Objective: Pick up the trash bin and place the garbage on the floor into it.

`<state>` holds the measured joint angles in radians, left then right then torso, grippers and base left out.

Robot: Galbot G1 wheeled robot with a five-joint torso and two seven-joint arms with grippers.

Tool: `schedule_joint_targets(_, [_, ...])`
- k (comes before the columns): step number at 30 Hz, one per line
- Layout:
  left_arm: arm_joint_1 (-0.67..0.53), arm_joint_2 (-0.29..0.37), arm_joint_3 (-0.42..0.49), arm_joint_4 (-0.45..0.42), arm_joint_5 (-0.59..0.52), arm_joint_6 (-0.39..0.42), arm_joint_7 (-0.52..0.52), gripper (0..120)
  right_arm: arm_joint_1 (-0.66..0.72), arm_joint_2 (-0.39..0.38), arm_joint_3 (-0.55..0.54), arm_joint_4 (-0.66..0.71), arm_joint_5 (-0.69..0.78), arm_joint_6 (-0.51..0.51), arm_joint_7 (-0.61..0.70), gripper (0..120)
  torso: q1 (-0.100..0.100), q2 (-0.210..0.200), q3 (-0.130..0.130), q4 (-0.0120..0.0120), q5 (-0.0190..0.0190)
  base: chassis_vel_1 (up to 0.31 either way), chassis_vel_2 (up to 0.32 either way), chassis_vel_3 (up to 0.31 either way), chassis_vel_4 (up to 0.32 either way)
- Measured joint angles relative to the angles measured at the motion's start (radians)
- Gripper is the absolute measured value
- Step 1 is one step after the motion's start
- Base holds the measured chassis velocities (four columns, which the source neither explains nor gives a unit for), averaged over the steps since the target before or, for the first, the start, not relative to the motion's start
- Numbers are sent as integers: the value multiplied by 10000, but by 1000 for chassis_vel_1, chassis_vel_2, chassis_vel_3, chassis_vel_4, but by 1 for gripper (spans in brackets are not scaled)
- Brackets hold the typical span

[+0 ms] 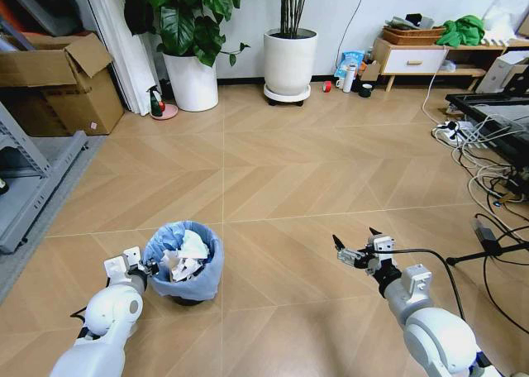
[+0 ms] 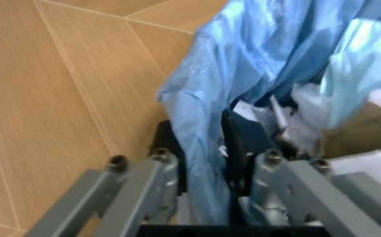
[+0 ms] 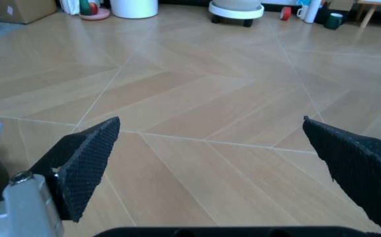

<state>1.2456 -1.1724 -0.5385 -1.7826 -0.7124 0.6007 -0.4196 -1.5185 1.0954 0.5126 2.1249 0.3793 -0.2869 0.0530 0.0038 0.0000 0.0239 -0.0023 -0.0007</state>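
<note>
trash bin (image 1: 183,265): small round tapered tub, crinkly light-blue bag liner, sits on the floor (image 1: 281,178) at lower left
garbage (image 1: 186,257): crumpled white paper and torn cardboard bits, piled inside the bin
left gripper (image 2: 207,197): clamped on the bin's near rim, one finger inside the bag, one outside
right gripper (image 3: 210,163): jaws wide apart, textured black pads (image 3: 88,160), hanging over bare floor, well apart from the bin
floor: tan wood-look chevron planks
around: two white planters (image 1: 289,60) at the far wall, cardboard box (image 1: 62,83) far left, cables (image 1: 488,174) on the right
writing: none legible
</note>
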Motion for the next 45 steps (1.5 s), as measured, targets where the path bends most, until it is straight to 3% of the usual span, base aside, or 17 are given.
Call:
schedule_joint_targets(6, [-29,-17,80,-98,9,-100,-49,43,8,-16,-12,0,-1,7,0,100,0,0,0,0,0,0,0,0,0])
schedule_joint_targets(8, [-45,7,81,-160,9,-154,-92,55,6,-17,-4,2,2,17,0,100,0,0,1,0,0,0,0,0,0])
schedule_joint_targets(16, [-66,65,13,-438,19,-373,-258,77,10,-19,15,19,36,32,3,100,0,0,1,0,0,0,0,0,0])
schedule_joint_targets(19, [-35,65,53,-742,30,-698,-440,94,22,-30,72,59,172,31,49,100,0,0,0,0,0,0,0,0,0])
schedule_joint_targets(23, [21,63,191,-1004,266,-1362,-445,105,27,-41,221,150,261,0,86,100,0,0,0,-1,2,0,0,0,0])
schedule_joint_targets(24, [21,63,191,-1004,266,-1362,-445,105,27,-41,221,150,261,0,86,100,0,0,0,-1,2,0,0,0,0])
schedule_joint_targets(27, [231,2,236,-1357,1352,-2597,33,110,-23,1,491,339,354,-61,157,100,0,0,1,0,3,0,0,0,0])
schedule_joint_targets(31, [834,-95,136,-1950,2354,-3247,723,114,-186,21,775,540,363,-146,161,100,0,0,0,-1,-1,0,0,0,0])
schedule_joint_targets(37, [1828,-208,-198,-2797,3764,-3524,1373,114,-284,93,1011,653,277,-186,153,100,0,1,0,0,0,0,0,0,0])
schedule_joint_targets(40, [2540,-513,-488,-3548,4578,-3643,1644,110,-367,228,1105,760,250,-135,150,100,0,0,0,1,0,0,0,0,0])
schedule_joint_targets(45, [3135,-1159,-717,-4286,4992,-3710,1669,105,-676,710,1372,1206,149,-121,142,100,0,0,0,1,1,0,0,0,0])
